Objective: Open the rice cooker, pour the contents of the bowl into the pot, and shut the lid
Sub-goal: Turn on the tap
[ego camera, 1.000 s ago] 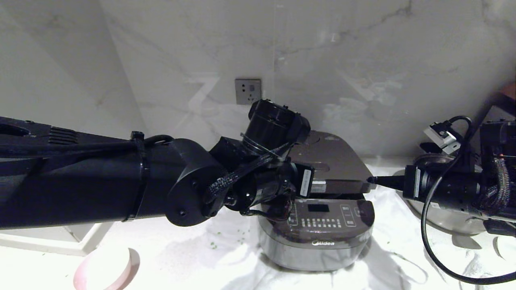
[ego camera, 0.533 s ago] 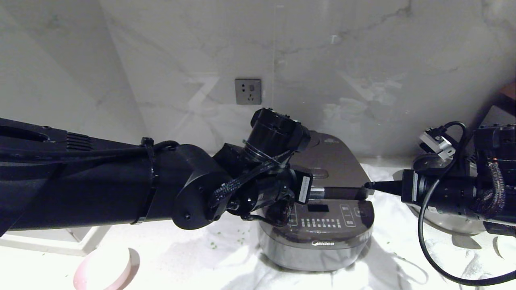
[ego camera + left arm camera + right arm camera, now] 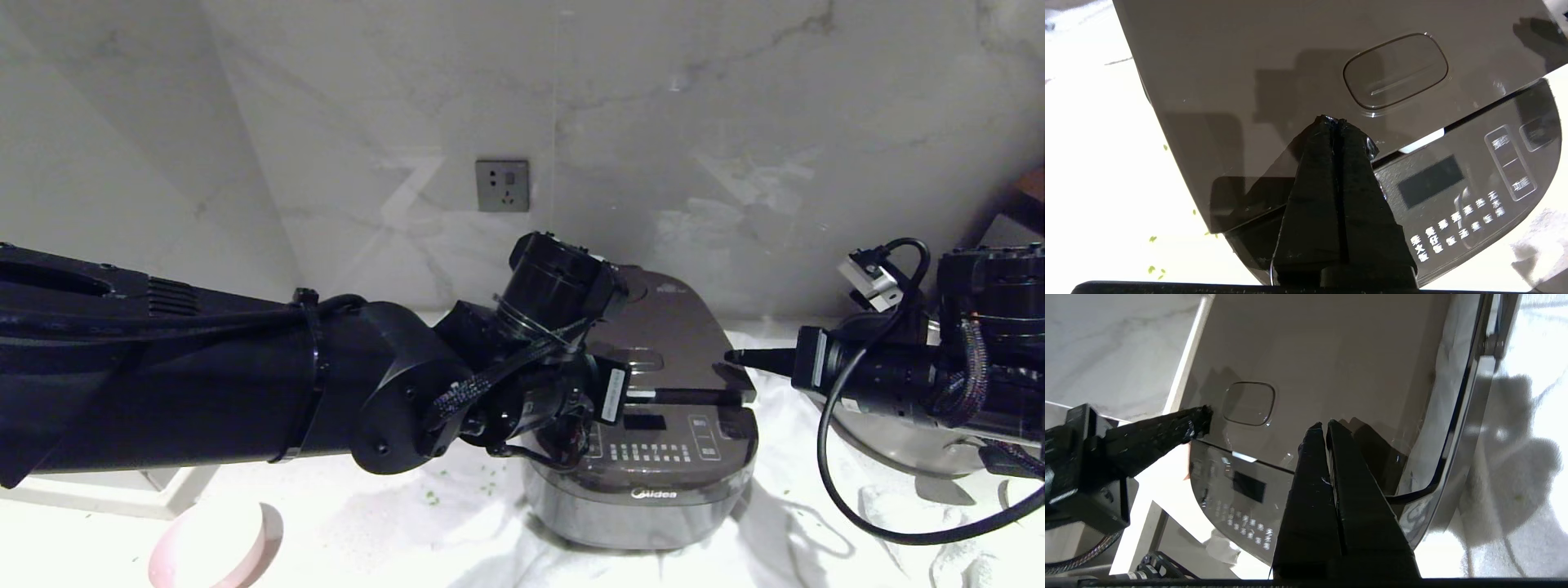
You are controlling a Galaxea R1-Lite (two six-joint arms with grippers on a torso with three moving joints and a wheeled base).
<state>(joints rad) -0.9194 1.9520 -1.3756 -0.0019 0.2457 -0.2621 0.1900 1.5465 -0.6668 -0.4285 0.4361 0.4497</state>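
Now both closed pincers, left pincer point(image 3: 1334, 122) and right pincer point(image 3: 1323, 425), over lid point(image 3: 665, 343)

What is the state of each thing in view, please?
lid: down on the cooker, thin gap showing at its front edge
rice cooker: upright on the white cloth
bowl: on the counter, contents hidden
left gripper: shut, tip on the lid
right gripper: shut, at the lid's right edge
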